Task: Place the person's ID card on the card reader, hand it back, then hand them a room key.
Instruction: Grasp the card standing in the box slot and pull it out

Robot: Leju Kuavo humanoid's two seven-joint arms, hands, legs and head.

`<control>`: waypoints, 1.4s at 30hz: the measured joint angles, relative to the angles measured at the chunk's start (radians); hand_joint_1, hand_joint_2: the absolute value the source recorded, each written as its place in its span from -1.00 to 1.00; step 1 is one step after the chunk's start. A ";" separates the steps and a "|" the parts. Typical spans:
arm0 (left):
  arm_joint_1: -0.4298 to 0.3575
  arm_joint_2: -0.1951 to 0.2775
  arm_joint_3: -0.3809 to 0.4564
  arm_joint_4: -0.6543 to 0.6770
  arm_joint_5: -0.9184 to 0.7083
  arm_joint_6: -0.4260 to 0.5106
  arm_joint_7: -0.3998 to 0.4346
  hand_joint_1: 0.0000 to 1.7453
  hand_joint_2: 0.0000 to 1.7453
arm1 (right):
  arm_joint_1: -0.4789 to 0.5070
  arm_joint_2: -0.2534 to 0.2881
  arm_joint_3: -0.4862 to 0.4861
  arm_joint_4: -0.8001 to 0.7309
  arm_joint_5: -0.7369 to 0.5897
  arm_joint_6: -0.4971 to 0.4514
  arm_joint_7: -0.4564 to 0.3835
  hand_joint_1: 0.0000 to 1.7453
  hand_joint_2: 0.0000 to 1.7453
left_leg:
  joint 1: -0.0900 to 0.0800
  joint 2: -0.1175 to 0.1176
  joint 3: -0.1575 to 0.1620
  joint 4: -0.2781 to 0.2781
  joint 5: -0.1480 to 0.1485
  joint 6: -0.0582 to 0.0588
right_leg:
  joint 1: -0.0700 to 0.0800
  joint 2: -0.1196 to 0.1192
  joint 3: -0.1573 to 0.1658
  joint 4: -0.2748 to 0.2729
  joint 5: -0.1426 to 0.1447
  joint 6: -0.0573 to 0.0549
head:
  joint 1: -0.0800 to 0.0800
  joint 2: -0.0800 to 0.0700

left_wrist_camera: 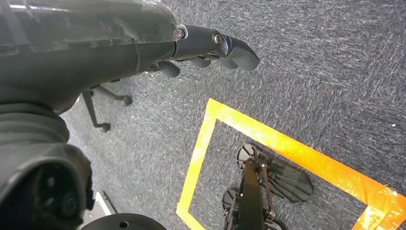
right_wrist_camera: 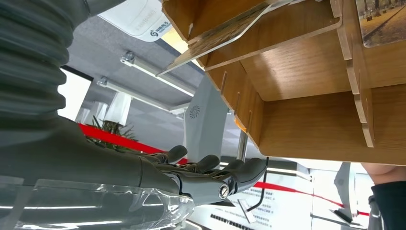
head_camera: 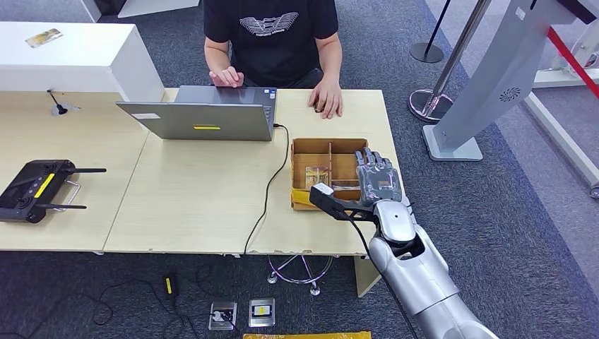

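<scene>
Desk (head_camera: 191, 205): non-task items.
Open grey laptop (head_camera: 205, 116) is sitting at the far edge, its black cable (head_camera: 272, 180) trailing over the near edge; black controller (head_camera: 35, 189) is lying by the left edge.

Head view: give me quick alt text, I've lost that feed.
The robot's right hand hovers open, fingers extended, over the right part of a wooden divided box holding cards on a pale table. Across it a person in a black shirt sits behind an open laptop; a black controller lies far left.
</scene>
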 joint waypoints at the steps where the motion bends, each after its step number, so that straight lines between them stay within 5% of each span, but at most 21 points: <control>1: 0.000 -0.001 0.000 0.000 0.000 0.001 0.000 -1.00 -1.00 | 0.000 0.000 0.000 0.000 0.003 0.001 0.000 -1.00 1.00 | 0.000 0.000 0.000 0.000 0.000 0.000 | 0.000 0.000 0.000 0.000 0.000 0.000 | 0.000 0.000; 2: 0.000 -0.001 0.000 0.000 0.000 0.002 0.000 -1.00 -1.00 | 0.000 0.000 0.000 0.000 0.004 0.002 0.000 -0.99 1.00 | 0.000 0.000 0.000 0.000 0.000 0.000 | 0.000 0.000 0.000 0.000 0.000 0.000 | 0.000 0.000; 6: 0.000 -0.002 0.000 0.000 0.000 0.006 0.000 -1.00 -1.00 | 0.000 0.000 0.000 0.000 0.005 0.016 -0.002 0.76 1.00 | 0.000 0.000 0.000 0.000 0.000 0.000 | 0.000 0.000 0.000 0.000 0.000 0.000 | 0.000 0.000; 10: 0.000 -0.005 0.000 0.000 0.000 0.012 0.000 -1.00 -1.00 | 0.000 0.003 0.001 0.000 0.005 0.035 -0.005 0.95 1.00 | 0.000 0.000 0.000 0.000 0.000 0.000 | 0.000 0.000 0.000 0.000 0.000 0.000 | 0.000 0.000; 11: 0.000 -0.006 0.000 0.000 0.000 0.013 0.000 -1.00 -1.00 | 0.000 0.005 0.001 0.000 0.005 0.039 -0.007 0.91 1.00 | 0.000 0.000 0.000 0.000 0.000 0.000 | 0.000 0.000 0.000 0.000 0.000 0.000 | 0.000 0.000; 12: 0.000 -0.007 0.000 0.000 0.000 0.013 0.000 -1.00 -1.00 | 0.000 0.007 0.002 0.000 0.005 0.043 -0.008 0.64 1.00 | 0.000 0.000 0.000 0.000 0.000 0.000 | 0.000 0.000 0.000 0.000 0.000 0.000 | 0.000 0.000; 15: 0.000 -0.009 0.000 0.000 0.000 0.014 0.000 -1.00 -1.00 | 0.001 0.011 0.003 -0.001 0.005 0.052 -0.011 -0.76 1.00 | 0.000 0.000 0.000 0.000 0.000 0.000 | 0.000 0.000 0.000 0.000 0.000 0.000 | 0.000 0.000; 16: -0.001 -0.010 0.000 0.000 0.000 0.014 0.000 -1.00 -1.00 | 0.002 0.012 0.003 -0.001 0.005 0.054 -0.011 -1.00 1.00 | 0.000 0.000 0.000 0.000 0.000 0.000 | 0.000 0.000 0.000 0.000 0.000 0.000 | 0.000 0.000; 42: -0.002 -0.017 0.000 0.000 0.000 0.026 0.000 -1.00 -1.00 | 0.009 0.014 0.002 -0.042 0.021 0.078 0.006 -1.00 1.00 | 0.000 0.000 0.001 0.000 0.000 0.000 | 0.000 0.000 0.000 0.000 0.000 0.000 | 0.000 0.000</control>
